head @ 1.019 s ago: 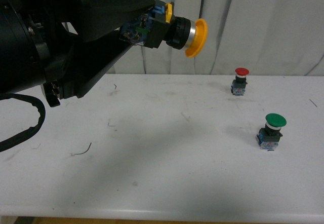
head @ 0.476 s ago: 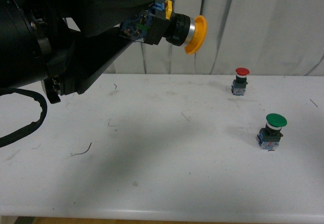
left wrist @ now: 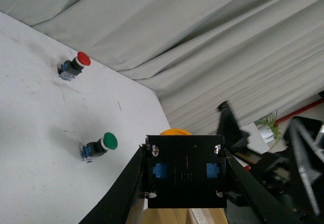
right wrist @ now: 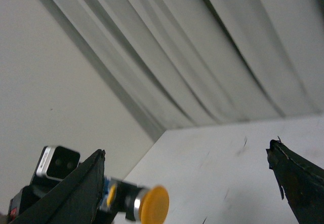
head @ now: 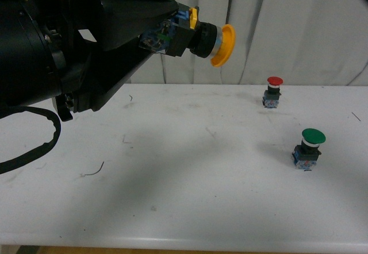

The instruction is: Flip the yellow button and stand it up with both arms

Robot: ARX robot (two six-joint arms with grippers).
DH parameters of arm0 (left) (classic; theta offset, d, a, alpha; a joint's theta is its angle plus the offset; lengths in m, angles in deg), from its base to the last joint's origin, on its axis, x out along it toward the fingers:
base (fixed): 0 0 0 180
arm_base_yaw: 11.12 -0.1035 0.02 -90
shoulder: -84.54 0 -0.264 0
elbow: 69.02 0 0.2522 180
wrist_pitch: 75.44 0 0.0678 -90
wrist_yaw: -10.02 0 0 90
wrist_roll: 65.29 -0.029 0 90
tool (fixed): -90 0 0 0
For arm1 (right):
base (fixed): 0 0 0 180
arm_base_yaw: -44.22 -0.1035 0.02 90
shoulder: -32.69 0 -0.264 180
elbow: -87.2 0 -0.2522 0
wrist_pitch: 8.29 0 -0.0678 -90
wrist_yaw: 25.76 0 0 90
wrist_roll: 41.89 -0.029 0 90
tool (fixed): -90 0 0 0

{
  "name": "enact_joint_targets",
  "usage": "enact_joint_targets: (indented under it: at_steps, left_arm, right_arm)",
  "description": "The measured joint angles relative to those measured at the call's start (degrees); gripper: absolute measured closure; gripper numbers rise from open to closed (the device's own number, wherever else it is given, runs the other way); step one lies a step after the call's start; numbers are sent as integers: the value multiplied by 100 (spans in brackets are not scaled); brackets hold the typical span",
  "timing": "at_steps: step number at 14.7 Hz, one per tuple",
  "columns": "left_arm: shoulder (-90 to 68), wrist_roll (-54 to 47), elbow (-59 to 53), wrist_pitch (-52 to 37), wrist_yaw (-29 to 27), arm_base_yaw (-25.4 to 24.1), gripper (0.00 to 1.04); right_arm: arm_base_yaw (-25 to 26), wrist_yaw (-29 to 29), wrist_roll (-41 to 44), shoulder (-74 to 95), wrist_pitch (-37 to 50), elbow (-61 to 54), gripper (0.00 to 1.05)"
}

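My left gripper [head: 172,34] is shut on the yellow button [head: 215,38] and holds it high above the white table [head: 184,196]. The button lies sideways, its yellow cap pointing right and slightly down. In the left wrist view the button's black base block [left wrist: 185,171] fills the space between the fingers, with the cap's rim showing just beyond it. My right gripper [right wrist: 190,183] is open. Its two black fingers [right wrist: 298,178] stand wide apart. Between them, at some distance, the yellow button [right wrist: 152,203] shows blurred, cap toward the camera.
A red-capped button [head: 274,91] stands upright at the table's back right. A larger green-capped button [head: 310,146] stands nearer, on the right. A grey curtain [head: 299,30] hangs behind the table. A black cable [head: 34,145] loops at the left.
The left arm has shifted a little and fills more of the upper left. The held button has stayed in nearly the same place, slightly more level.
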Motion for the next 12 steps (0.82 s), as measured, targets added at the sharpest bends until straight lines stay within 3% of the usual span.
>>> enact_joint_targets:
  at_steps: [2, 3, 4, 5, 7, 12]
  left_arm:
    - [-2, -42, 2, 44, -2, -2, 69]
    - [0, -76, 2, 61, -22, 0, 69]
    - [0, -101, 2, 83, -17, -2, 69]
    - [2, -118, 2, 125, -17, -9, 69]
    - [15, -122, 11, 155, -11, -7, 69]
    - [57, -125, 42, 201, 37, -26, 69]
  right_arm:
    - [39, -570, -1346, 688, -26, -190, 6]
    - [50, -691, -2173, 1023, -24, -188, 6]
    - [17, -723, -3628, 1392, -46, -72, 6]
    - [-122, -710, -4273, 1438, -31, 127, 6]
    - [-400, -658, -4688, 1480, 0, 461, 6]
    - [-955, -348, -4776, 1624, -11, 951, 6]
